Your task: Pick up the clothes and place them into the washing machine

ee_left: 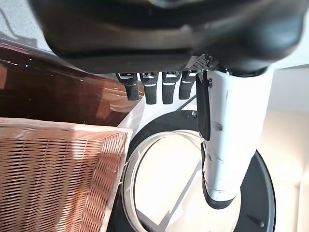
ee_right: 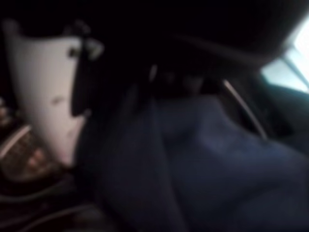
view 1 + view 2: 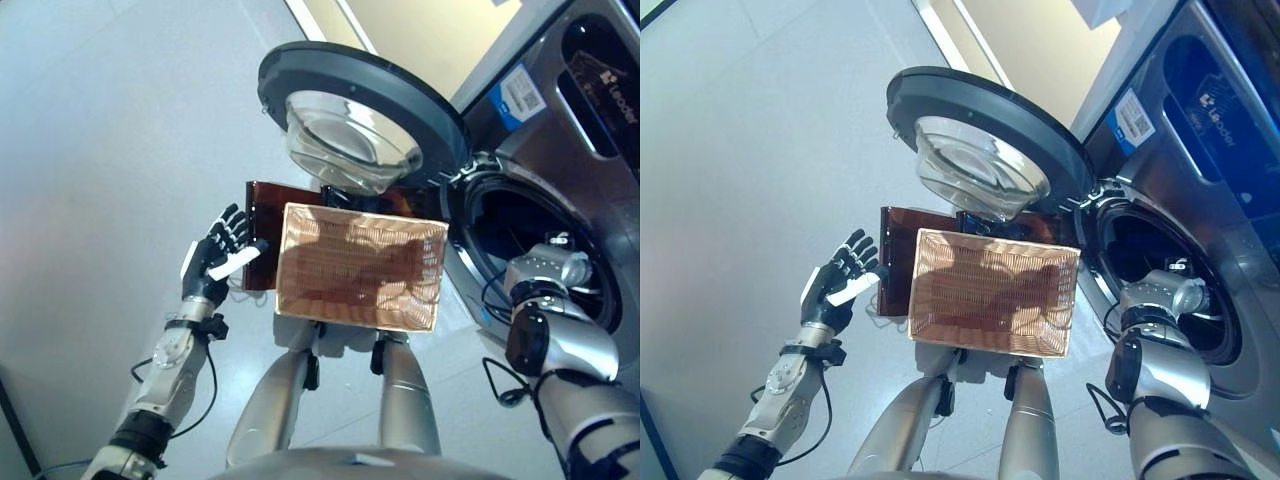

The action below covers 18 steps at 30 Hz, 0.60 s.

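Observation:
The shallow wicker basket (image 3: 360, 268) rests on the low dark brown box (image 3: 262, 215) beside the washing machine and holds no clothes. My left hand (image 3: 215, 255) is open beside the basket's left end, apart from it, its fingers (image 1: 152, 89) straight. My right arm reaches into the washing machine's drum opening (image 3: 515, 235). My right hand (image 2: 48, 96) is inside the drum, closed on a dark blue cloth (image 2: 212, 159).
The machine's round door (image 3: 350, 110) stands wide open above the basket, its glass bowl facing down. The grey machine front (image 3: 590, 130) is on the right. Grey floor (image 3: 110, 150) lies to the left.

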### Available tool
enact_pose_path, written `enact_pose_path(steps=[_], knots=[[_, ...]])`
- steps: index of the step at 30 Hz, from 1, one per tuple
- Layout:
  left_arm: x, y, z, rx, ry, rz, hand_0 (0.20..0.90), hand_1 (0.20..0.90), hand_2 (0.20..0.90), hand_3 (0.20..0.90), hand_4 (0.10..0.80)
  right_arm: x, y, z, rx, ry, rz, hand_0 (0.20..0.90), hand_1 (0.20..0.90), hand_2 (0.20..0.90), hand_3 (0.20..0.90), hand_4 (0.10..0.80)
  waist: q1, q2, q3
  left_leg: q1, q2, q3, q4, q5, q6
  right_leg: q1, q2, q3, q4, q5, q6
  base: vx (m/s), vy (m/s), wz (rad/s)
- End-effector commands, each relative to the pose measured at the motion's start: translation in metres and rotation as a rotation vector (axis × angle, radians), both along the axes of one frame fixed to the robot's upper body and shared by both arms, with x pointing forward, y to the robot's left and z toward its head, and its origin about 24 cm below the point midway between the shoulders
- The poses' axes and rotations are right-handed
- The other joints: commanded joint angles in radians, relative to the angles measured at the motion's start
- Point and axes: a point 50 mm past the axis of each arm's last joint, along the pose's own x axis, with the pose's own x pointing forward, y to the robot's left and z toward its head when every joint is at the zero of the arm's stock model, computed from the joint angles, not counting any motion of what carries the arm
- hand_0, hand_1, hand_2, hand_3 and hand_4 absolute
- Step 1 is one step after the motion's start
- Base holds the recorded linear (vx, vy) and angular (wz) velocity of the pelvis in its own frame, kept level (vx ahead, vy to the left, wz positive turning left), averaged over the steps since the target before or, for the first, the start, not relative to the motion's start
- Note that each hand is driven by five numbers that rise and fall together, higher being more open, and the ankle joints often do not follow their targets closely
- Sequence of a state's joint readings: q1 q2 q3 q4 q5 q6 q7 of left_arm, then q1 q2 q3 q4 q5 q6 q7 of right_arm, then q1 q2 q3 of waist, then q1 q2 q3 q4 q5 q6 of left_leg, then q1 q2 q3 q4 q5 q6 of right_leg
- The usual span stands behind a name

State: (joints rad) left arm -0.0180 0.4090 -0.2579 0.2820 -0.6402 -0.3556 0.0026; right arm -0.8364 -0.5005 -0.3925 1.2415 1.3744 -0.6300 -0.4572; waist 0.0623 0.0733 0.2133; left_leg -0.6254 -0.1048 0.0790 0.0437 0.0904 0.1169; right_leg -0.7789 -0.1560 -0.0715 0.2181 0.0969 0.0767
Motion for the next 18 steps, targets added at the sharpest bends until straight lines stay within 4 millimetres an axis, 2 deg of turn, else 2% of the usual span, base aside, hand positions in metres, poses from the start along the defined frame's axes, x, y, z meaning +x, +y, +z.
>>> enact_pose_path(steps=[1,2,3,4,13,18], knots=[[-0.009,0.000,0.023,-0.024,-0.148,-0.008,0.900,0.900,0.900,0.900,0.800,-0.032,-0.071,0.103,-0.333,-0.139,-0.220,0.200,0.200,0.200,0.200,0.300,-0.014,0.011,-0.110,-0.026,0.049,-0.028,-0.014,-0.029,-0.091,0.014,0.071,-0.026,-0.014,-0.065,-0.053,0.028,0.012,-0.05],[-0.009,0.000,0.023,-0.027,-0.149,-0.007,0.900,0.900,0.900,0.900,0.800,-0.029,-0.068,0.101,-0.335,-0.143,-0.205,0.343,0.343,0.343,0.343,0.402,-0.015,0.012,-0.109,-0.023,0.049,-0.027,-0.015,-0.030,-0.091,0.015,0.072,-0.025,-0.013,-0.066,-0.053,0.007,0.015,-0.05],[-0.009,0.000,0.023,-0.029,-0.149,-0.004,0.900,0.900,0.900,0.900,0.800,-0.027,-0.066,0.098,-0.344,-0.138,-0.184,0.689,0.689,0.689,0.689,0.649,-0.016,0.011,-0.108,-0.022,0.050,-0.025,-0.016,-0.029,-0.091,0.015,0.072,-0.024,-0.013,-0.065,-0.053,0.010,0.016,-0.05],[-0.009,0.001,0.022,-0.032,-0.149,0.001,0.900,0.900,0.900,0.900,0.800,-0.026,-0.064,0.096,-0.344,-0.141,-0.179,0.900,0.900,0.900,0.900,0.800,-0.017,0.011,-0.107,-0.019,0.050,-0.025,-0.016,-0.031,-0.091,0.017,0.073,-0.023,-0.013,-0.067,-0.053,0.010,0.013,-0.04],[-0.011,0.007,0.020,-0.043,-0.144,0.030,0.900,0.900,0.900,0.900,0.800,-0.015,-0.046,0.082,-0.363,-0.138,-0.113,0.900,0.900,0.900,0.900,0.800,-0.024,0.007,-0.100,-0.015,0.050,-0.020,-0.017,-0.031,-0.091,0.021,0.075,-0.021,-0.012,-0.067,-0.053,0.000,0.000,0.00],[-0.012,0.008,0.017,-0.056,-0.135,0.045,0.900,0.900,0.900,0.900,0.800,-0.006,-0.029,0.069,-0.418,-0.072,-0.014,0.900,0.900,0.900,0.900,0.800,-0.027,-0.001,-0.097,-0.011,0.051,-0.016,-0.012,-0.035,-0.089,0.023,0.075,-0.020,-0.010,-0.065,-0.053,0.001,0.003,-0.01]])
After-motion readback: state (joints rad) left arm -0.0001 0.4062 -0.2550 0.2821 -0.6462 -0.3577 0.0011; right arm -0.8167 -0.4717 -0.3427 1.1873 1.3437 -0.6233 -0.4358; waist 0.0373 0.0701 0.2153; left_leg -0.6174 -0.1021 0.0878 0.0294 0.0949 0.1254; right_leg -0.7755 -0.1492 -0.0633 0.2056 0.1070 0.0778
